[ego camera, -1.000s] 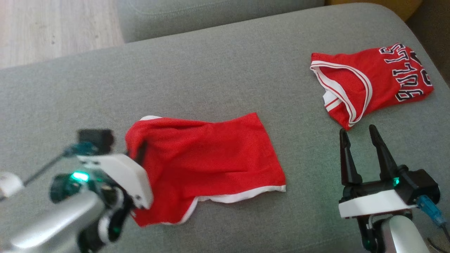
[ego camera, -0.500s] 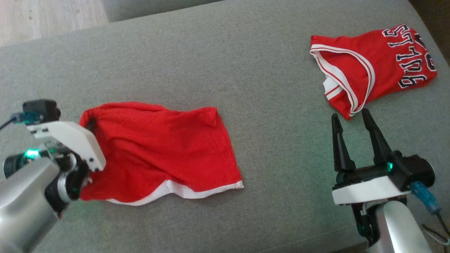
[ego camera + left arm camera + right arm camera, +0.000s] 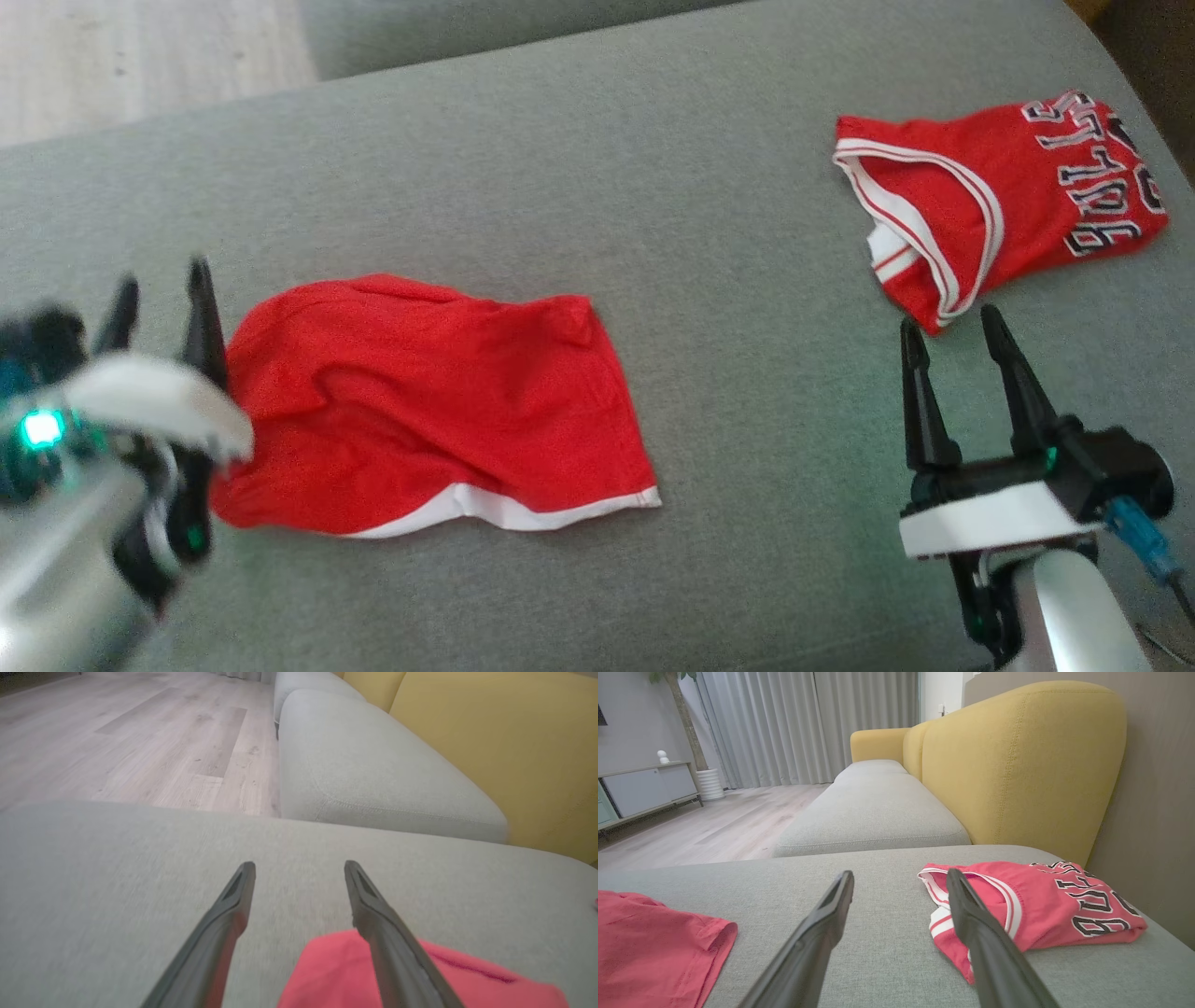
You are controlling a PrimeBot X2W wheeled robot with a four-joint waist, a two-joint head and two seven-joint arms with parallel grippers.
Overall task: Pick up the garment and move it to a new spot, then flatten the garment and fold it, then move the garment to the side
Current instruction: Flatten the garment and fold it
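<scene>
Both jaws wide, empty: left gripper, at the red shorts' nine o'clock, could snag that edge; right gripper waits.

The shorts are red, white-hemmed; the jersey red with black lettering.

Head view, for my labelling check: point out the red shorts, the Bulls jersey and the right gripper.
red shorts (image 3: 429, 401), head view, middle of the fabric.
Bulls jersey (image 3: 1036, 187), head view, red panel beside the lettering.
right gripper (image 3: 948, 320), head view, midway between its open jaws' tips.
</scene>
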